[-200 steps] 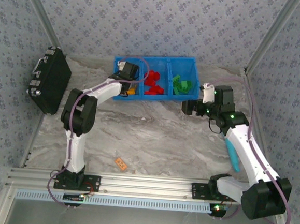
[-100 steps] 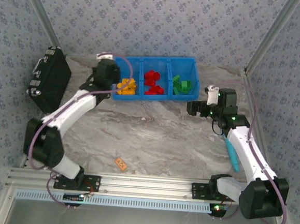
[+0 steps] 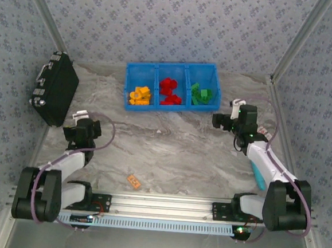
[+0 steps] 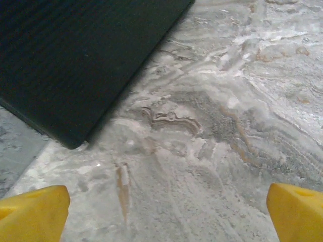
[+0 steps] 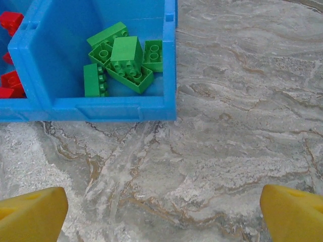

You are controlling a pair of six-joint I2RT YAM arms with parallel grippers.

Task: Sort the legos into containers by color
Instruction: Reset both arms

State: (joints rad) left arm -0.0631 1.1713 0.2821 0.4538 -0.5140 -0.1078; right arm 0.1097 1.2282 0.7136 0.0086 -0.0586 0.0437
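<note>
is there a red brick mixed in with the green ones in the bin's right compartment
No, that compartment holds only green bricks; the red bricks lie beyond the divider.

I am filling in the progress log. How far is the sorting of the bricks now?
Done, it seems: the blue bin holds yellow bricks at left, red bricks in the middle, green bricks at right. In hand: nothing; the left gripper and right gripper are open and empty, away from the bin. Left: probably nothing; the flat orange tag on the table is no brick.
</note>
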